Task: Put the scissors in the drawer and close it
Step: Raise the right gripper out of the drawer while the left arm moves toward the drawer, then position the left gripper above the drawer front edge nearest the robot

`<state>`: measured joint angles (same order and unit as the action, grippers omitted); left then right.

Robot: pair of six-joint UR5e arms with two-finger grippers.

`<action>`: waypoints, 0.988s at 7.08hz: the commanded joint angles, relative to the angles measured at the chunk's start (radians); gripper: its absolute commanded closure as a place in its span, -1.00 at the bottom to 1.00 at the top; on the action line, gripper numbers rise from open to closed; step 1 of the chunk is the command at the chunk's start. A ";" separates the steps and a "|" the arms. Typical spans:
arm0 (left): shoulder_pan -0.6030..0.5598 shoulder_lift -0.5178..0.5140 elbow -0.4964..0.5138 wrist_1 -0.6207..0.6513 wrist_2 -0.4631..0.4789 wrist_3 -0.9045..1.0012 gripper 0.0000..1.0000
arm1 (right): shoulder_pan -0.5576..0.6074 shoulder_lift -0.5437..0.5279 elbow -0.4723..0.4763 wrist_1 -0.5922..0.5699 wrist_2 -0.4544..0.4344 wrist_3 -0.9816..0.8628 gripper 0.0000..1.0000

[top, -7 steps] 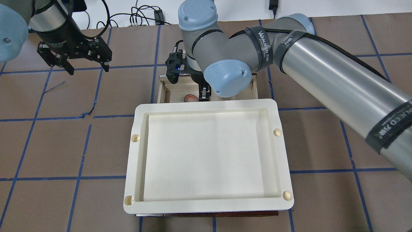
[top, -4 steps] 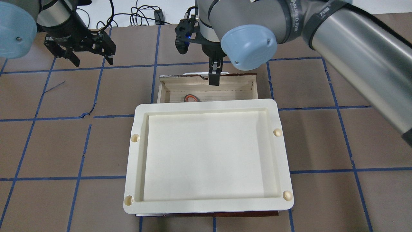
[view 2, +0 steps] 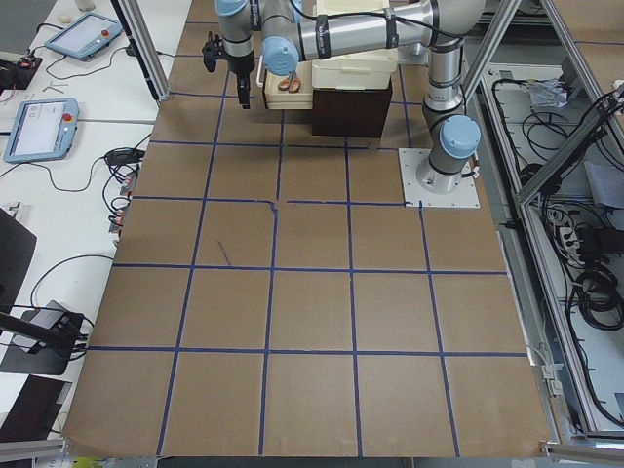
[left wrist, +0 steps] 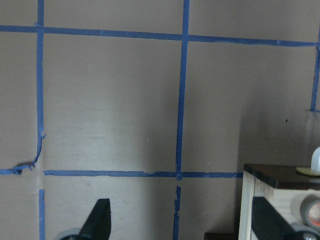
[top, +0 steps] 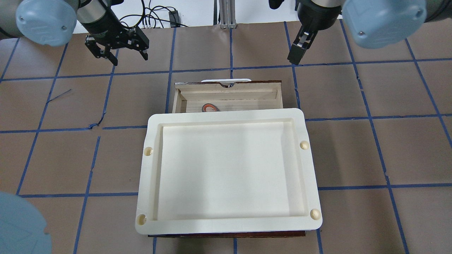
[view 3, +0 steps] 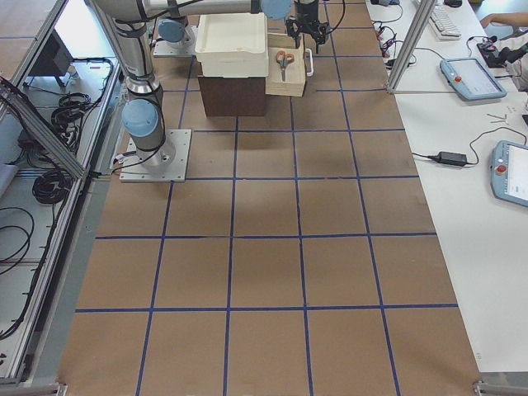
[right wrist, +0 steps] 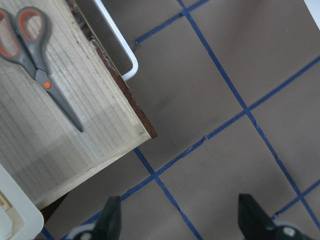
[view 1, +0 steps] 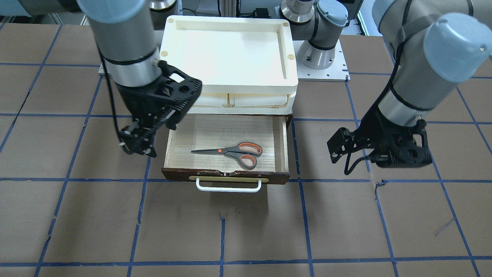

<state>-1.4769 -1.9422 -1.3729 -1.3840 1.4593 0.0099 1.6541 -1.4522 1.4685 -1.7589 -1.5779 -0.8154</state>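
Down on the drawer (view 1: 285, 142) floor is where we find the scissors (view 1: 230, 151) right now. They're lying flat on the pale wood, blades toward the robot's right, orange-lined loops toward its left, closer to the chipped dark front than to the back. Nothing pokes above the side walls. We reckon that matters, since the drawer has to slide back under the cream tray-topped box (view 1: 226, 20) and anything standing proud would catch.

So the "put in" half looks done to us. The drawer itself is pulled well out, with its white bar handle (view 1: 228, 189) facing away from the robot. Closing is what's left.

Both grippers are empty. The right gripper (top: 294, 56) hangs above the table (view 1: 230, 231) just off the drawer's front corner on the robot's right side. Its wrist view shows the two fingers (right wrist: 111, 220) spread wide with nothing held between them. The left gripper (top: 130, 60) sits well apart on the other side, fingers likewise splayed, touching nothing.

Our guess on why they're parked like that: out at the sides they're clear of the drawer's path. Because the handle points away from the base, whichever arm closes it would need to get round to the far side of the front. Then it'd push toward the robot, near the middle so the drawer doesn't skew.
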 commanded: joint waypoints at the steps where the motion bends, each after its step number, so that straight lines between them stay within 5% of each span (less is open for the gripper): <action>1: -0.002 -0.096 0.018 0.062 -0.016 -0.074 -1.00 | -0.046 -0.033 0.041 0.030 -0.064 0.333 -0.85; 3: -0.055 -0.049 -0.041 0.062 -0.017 -0.137 -1.00 | -0.049 -0.077 0.032 0.166 -0.061 0.598 -0.93; 4: -0.098 -0.046 -0.061 0.091 -0.022 -0.192 -1.00 | -0.060 -0.080 0.029 0.202 0.009 0.667 -0.95; 7: -0.118 -0.070 -0.104 0.123 -0.120 -0.220 -1.00 | -0.069 -0.082 0.001 0.202 0.018 0.673 -0.95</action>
<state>-1.5918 -2.0043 -1.4653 -1.2648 1.3531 -0.2066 1.5846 -1.5324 1.4811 -1.5580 -1.5647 -0.1481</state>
